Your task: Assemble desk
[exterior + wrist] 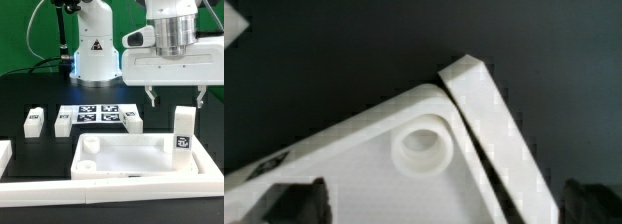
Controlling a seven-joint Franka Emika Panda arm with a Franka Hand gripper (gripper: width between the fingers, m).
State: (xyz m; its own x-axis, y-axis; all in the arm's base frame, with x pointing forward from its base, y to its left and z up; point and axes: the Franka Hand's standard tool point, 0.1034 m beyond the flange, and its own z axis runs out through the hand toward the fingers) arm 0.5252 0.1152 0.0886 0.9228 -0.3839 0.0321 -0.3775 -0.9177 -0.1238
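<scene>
The white tray-like tabletop [140, 160] lies near the table's front, with round sockets in its corners. One tagged white leg [182, 129] stands upright at its near corner on the exterior view's right. Three more legs [33, 120] [62, 123] [131, 121] lie flat behind it. My gripper [177, 98] hangs open and empty behind the upright leg, touching nothing. In the wrist view the gripper [438, 205] shows its dark fingertips [287, 205] wide apart over the tabletop [349, 150], a corner socket [420, 145], and a border rail against the rim.
The marker board [97, 114] lies flat between the rear legs. A long white border rail [110, 188] runs along the front and another [5, 152] sits at the exterior view's left. The robot base [95, 45] stands at the back.
</scene>
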